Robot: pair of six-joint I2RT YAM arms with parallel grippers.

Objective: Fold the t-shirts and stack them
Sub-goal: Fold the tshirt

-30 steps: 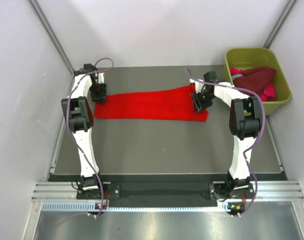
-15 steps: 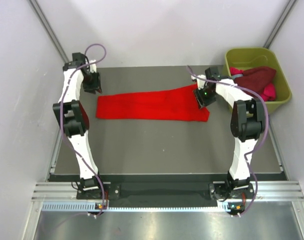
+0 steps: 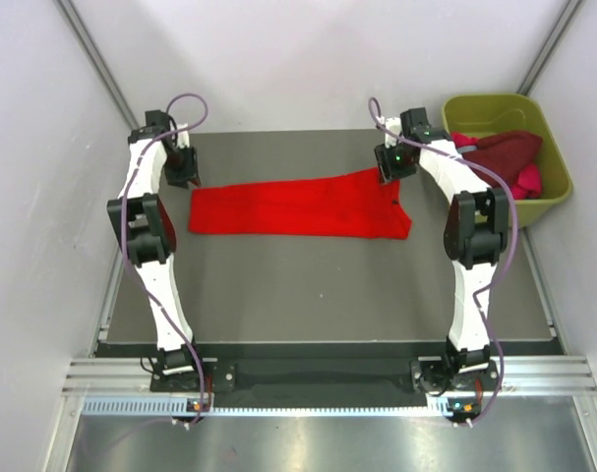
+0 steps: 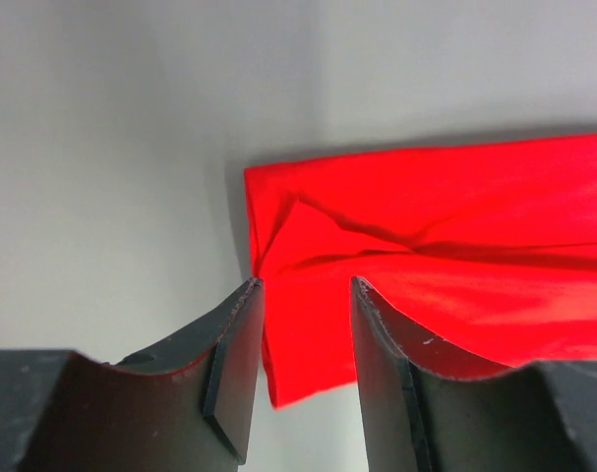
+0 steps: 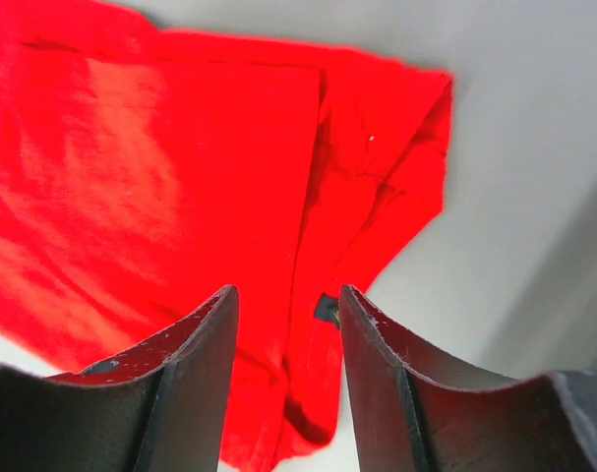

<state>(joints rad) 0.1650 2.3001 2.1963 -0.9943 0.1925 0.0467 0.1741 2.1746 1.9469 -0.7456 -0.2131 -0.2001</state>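
Your bright red t-shirt (image 3: pixel 298 206) lies flat on the worktop (image 3: pixel 318 285) as a long, narrow band running from left to right. It looks doubled lengthwise, with layered edges and a few creases showing at both ends in the wrist views. The left gripper (image 3: pixel 185 175) hangs at the band's far-left corner and the right gripper (image 3: pixel 393 167) at its far-right corner. On each, the fingers stand apart with nothing between them, and the cloth shows below and beyond the tips, so you are holding nothing on either side. Whether either set of tips brushes the fabric is hard to tell from here. Off to the right, at the back corner, the olive-green tub (image 3: pixel 495 99) holds a dark maroon t-shirt (image 3: pixel 500 152) bunched on top of a magenta-pink t-shirt (image 3: pixel 527 180), both crumpled and unfolded. By my reading you are early in the job: the first shirt has its lengthwise fold, but it is far too long to count as finished. It most likely needs folding across, end to end, perhaps more than once, to make a compact packet. After that, the shirts in the tub each have to come out, be spread, folded and laid on top, and no stack exists yet.
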